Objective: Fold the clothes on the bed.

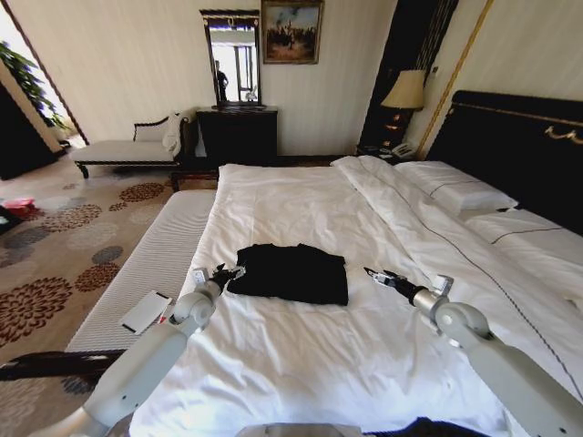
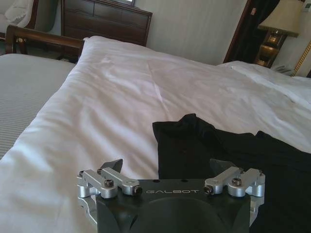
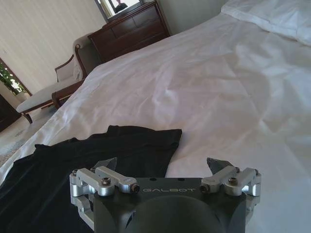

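Black T-shirt lies folded into a compact rectangle on the white duvet, mid-bed, closer to the bed's left edge and well short of the pillows. My left gripper sits at the shirt's left edge, jaws spread wide, holding nothing. My right gripper is just beside the shirt's right edge over bare duvet, jaws also wide open, empty.
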